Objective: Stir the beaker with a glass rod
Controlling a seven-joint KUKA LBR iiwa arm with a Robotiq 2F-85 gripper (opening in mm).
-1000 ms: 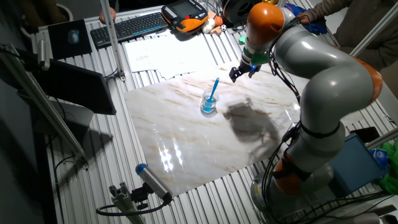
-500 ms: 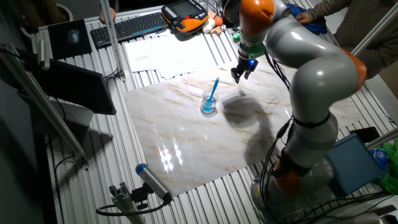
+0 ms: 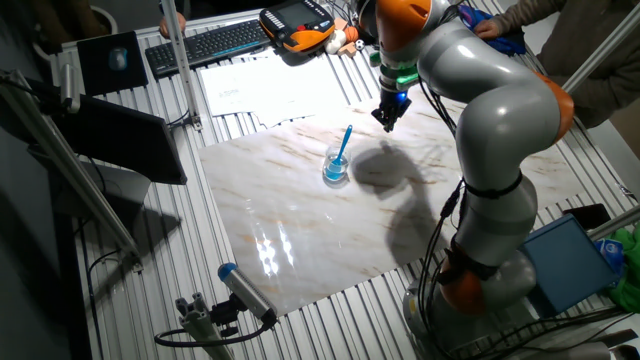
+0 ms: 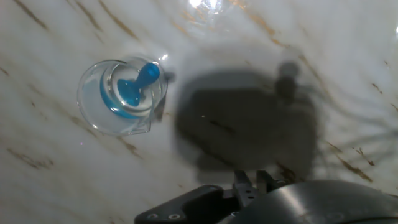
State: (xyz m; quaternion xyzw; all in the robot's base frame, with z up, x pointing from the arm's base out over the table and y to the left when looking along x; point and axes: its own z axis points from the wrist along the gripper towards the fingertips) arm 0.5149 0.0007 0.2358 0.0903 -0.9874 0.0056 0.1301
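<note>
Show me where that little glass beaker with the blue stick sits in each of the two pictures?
Fixed view: the beaker stands near the middle of the marble board, left of and below the end effector, the glass rod leaning out of it.
Hand view: seen from above, the beaker lies at upper left, with the rod inside.
Shared landmark: the arm's dark shadow just right of the beaker.

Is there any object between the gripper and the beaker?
No. In the fixed view only bare marble board lies between the gripper and the beaker, which holds the glass rod. The hand view shows just the arm's shadow there.
</note>
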